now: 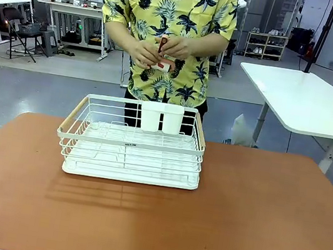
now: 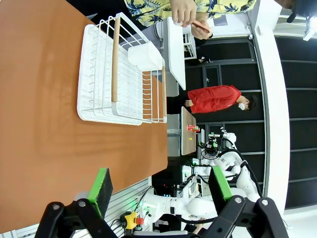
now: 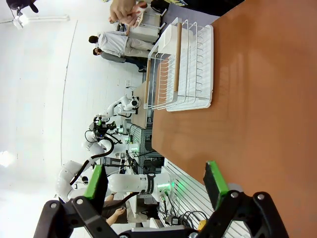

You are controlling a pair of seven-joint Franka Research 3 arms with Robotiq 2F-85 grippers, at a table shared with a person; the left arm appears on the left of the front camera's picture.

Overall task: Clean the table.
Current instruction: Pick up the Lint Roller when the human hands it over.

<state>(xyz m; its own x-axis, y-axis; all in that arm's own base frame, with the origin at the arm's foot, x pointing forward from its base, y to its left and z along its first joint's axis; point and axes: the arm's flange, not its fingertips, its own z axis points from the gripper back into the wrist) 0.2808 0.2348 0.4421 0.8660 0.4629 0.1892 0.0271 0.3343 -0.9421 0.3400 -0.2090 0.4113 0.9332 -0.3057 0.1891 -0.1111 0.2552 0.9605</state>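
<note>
table (image 1: 251,227) held white dish rack (image 1: 131,141) near far edge | left gripper (image 2: 161,181) fingers spread, empty | right gripper (image 3: 156,181) fingers spread, empty | person's hands (image 1: 146,53) held small red item (image 1: 163,43)

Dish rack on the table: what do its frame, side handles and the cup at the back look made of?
Rack frame: thin white rods, likely coated metal wire. Side handles: pale tan bars, probably wood, though the grain is too small to tell. Cup: smooth opaque white, likely plastic.
</note>
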